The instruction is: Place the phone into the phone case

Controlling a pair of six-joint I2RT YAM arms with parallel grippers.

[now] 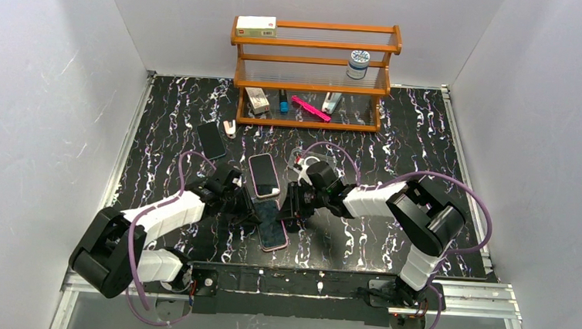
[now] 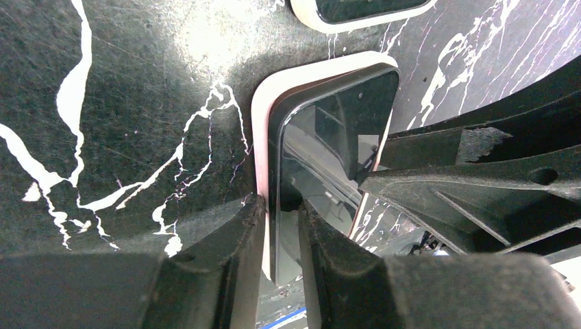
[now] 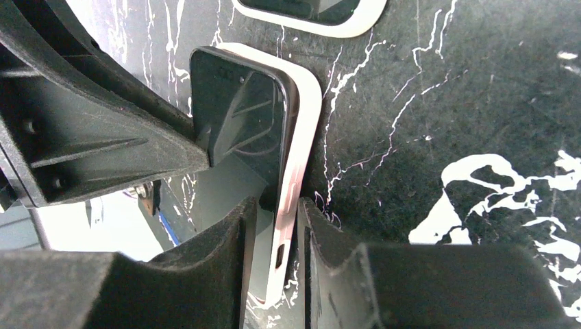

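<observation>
From above, the phone (image 1: 271, 223) lies on the surface (image 1: 173, 141) between left pincer (image 1: 244, 210) and right pincer (image 1: 291, 211); left wrist: fingers (image 2: 226, 274) nipped narrowly over phone case (image 2: 262, 116) rim and screen edge; right wrist: fingers (image 3: 226, 267) likewise pinching the case's opposite rim.

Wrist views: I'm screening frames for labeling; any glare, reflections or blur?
Left wrist: glare whitens the table above the phone, whose screen shows reflections; near fingers are soft. Right wrist: similar screen reflections, blurred fingers, washed-out patch lower left.
</observation>
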